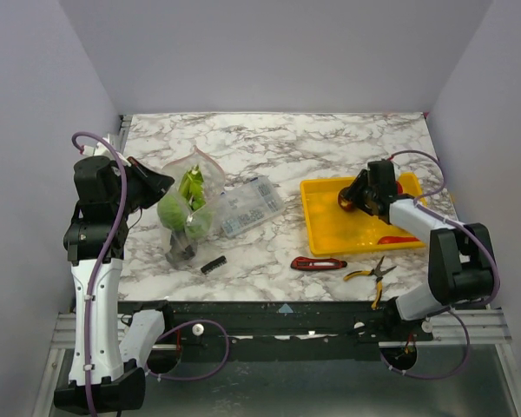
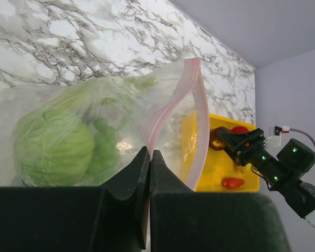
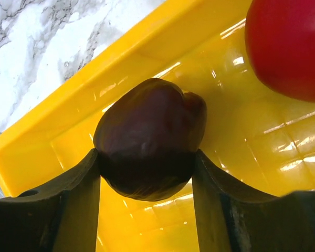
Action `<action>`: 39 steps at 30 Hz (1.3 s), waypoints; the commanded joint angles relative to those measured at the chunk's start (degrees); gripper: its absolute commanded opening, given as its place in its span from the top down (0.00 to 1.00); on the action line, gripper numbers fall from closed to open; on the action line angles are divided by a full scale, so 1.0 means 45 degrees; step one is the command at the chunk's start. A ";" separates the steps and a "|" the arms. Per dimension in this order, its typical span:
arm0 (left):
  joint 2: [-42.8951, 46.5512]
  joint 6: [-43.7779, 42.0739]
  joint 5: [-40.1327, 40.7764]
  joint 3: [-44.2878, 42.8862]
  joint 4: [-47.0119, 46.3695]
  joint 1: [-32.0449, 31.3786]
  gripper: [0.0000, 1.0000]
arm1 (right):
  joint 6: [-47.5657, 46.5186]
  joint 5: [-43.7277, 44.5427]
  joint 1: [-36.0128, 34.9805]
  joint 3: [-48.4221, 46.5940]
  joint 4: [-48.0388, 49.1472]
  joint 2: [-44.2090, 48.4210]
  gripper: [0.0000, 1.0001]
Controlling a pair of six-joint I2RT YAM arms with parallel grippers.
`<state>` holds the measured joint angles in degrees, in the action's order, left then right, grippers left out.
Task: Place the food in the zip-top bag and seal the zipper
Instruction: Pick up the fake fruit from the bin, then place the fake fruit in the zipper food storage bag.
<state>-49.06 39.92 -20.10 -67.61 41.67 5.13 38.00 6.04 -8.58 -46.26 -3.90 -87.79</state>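
The clear zip-top bag [image 1: 191, 208] stands at the left of the table with its mouth held up. It holds green cabbage [image 2: 52, 147], grapes and pale celery [image 1: 191, 184]. My left gripper [image 2: 149, 155] is shut on the bag's pinkish-red zipper [image 2: 199, 105] at the near lip; it also shows in the top view [image 1: 161, 184]. My right gripper [image 3: 146, 173] is over the yellow tray [image 1: 326, 226], shut on the purple eggplant [image 3: 149, 142]. The red tomato [image 3: 289, 47] lies beside it. A red chili [image 1: 398, 239] lies at the tray's near edge.
A rigid clear compartment box [image 1: 252, 205] lies just right of the bag. A red-handled knife [image 1: 319, 263] and yellow-handled pliers [image 1: 372, 274] lie near the front edge. A small black part [image 1: 213, 264] lies in front of the bag.
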 commanded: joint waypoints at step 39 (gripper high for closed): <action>-0.0378 -0.0766 0.0596 -0.0460 0.0506 -0.0063 1.00 | -0.2333 0.0360 -1.0791 -0.7657 0.1283 0.0089 1.00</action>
<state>-52.14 37.32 -17.41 -68.84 43.90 5.13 30.74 9.02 -54.26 -74.63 0.10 -84.47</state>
